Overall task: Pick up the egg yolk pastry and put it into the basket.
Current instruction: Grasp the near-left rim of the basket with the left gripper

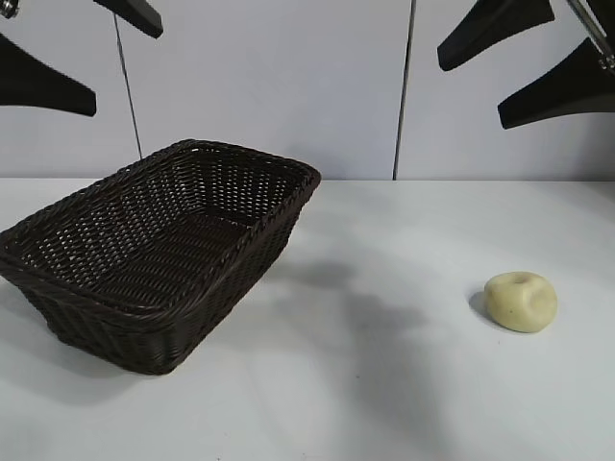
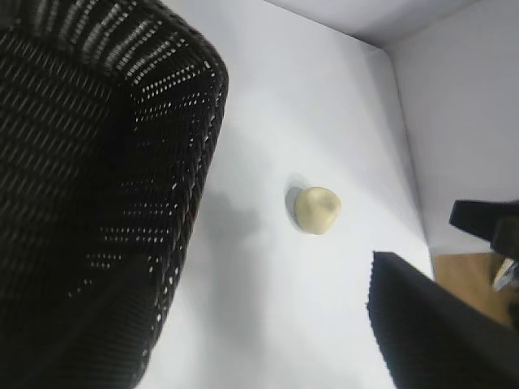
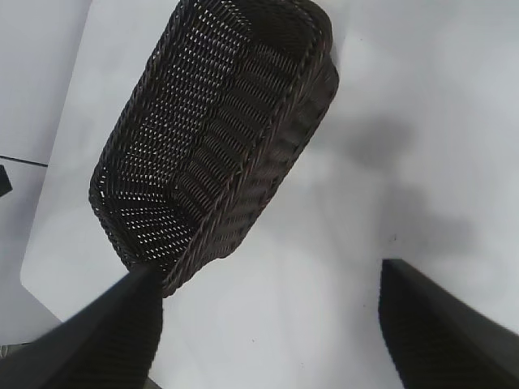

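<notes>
Both grippers hang spread and empty, left gripper (image 1: 67, 53) upper left, right gripper (image 1: 524, 67) upper right, so your egg yolk pastry (image 1: 521, 302) lies untouched at lower right, well apart from the basket (image 1: 58, 288).

The basket (image 1: 154, 252) is dark brown woven wicker. The pastry (image 1: 521, 301) is pale yellow; the table (image 1: 384, 384) plain white

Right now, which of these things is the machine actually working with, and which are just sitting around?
Part of the job:
- egg yolk pastry, alone on the table
- basket, empty
- right gripper, open, high above the table
- left gripper, open, raised above the basket

Just there:
- white table
- wall behind
</notes>
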Tool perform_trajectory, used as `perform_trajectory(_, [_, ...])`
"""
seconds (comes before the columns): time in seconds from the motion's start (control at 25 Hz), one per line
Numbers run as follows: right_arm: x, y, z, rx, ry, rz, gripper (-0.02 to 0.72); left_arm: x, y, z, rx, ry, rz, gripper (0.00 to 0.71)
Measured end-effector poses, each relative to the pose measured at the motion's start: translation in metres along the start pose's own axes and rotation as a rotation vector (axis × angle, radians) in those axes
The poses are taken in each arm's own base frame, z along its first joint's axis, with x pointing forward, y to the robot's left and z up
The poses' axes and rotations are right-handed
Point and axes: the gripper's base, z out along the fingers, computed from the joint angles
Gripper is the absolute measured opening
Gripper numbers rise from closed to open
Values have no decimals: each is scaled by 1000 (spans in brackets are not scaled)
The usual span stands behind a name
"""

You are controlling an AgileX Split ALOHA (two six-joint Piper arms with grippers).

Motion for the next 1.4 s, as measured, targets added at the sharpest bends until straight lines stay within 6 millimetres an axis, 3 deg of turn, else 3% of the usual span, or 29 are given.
perform_trajectory(0.44, [0, 0, 0, 0, 0, 0, 537, 20, -3, 11, -216, -133, -165, 539])
perform_trajectory(0.8, [0, 0, 0, 0, 0, 0, 537, 12, 0, 14, -245, -242, -277, 539])
perform_trajectory(1.4, [0, 0, 0, 0, 0, 0, 537, -2, 23, 94, -414, -159, -304, 539])
